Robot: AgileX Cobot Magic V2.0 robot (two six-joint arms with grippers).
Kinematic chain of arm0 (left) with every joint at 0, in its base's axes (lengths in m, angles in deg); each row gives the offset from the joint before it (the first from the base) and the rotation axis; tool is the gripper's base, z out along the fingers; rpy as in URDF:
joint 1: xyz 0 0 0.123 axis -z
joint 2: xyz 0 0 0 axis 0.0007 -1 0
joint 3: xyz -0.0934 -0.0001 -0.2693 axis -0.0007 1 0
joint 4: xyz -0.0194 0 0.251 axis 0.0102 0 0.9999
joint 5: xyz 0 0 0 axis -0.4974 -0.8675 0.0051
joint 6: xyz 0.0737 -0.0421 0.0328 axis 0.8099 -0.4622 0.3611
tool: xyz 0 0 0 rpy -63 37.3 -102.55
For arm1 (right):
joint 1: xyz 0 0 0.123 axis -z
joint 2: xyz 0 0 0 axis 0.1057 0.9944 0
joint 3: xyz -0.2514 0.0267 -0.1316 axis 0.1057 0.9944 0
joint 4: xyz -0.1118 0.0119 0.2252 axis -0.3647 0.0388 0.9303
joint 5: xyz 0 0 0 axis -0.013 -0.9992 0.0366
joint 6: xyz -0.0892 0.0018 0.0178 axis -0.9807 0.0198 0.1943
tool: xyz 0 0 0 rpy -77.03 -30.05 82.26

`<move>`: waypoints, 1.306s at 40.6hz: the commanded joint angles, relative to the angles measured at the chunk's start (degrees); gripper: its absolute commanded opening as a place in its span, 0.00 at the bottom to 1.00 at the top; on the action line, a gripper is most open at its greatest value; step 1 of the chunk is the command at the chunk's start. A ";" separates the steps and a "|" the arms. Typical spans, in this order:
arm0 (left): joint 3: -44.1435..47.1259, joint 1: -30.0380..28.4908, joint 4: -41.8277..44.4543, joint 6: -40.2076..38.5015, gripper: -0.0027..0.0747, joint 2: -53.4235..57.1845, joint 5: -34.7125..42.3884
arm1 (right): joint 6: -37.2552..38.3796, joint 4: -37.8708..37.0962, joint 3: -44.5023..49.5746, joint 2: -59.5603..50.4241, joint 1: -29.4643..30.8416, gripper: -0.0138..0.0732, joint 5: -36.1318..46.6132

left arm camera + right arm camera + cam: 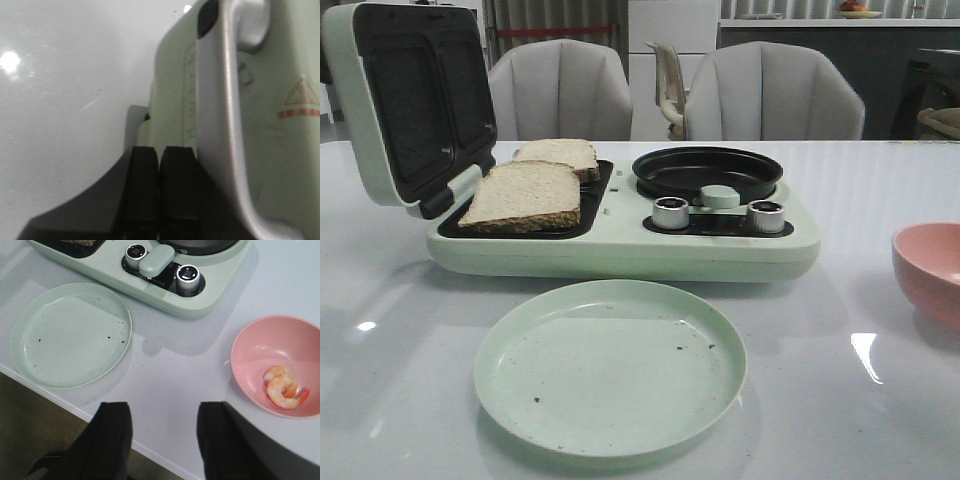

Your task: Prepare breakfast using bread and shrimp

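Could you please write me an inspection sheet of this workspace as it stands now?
Surface: glossy white table, with light glare spots.
Job's things: two bread slices lie in the open sandwich maker, its lid raised. The shrimp sits in the pink bowl. The round black pan looks empty.
Clutter: pale green plate, empty but for dark crumbs.
Grippers: left gripper shut on the lid's silver handle. Right gripper open, over the table edge.
Cables: nothing seen.
Surroundings: two grey chairs behind the table.
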 commanded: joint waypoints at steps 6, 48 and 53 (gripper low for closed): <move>-0.40 0.09 -7.08 6.10 0.17 4.80 -5.48 | -0.09 1.36 -1.45 -0.31 0.30 0.64 2.79; 35.59 43.59 57.99 -33.05 0.16 47.75 1.55 | -0.16 2.37 -1.45 -0.31 0.30 0.64 4.17; 36.47 46.18 57.30 -33.05 0.16 53.06 1.28 | -0.16 2.94 -1.45 -0.31 0.30 0.64 5.03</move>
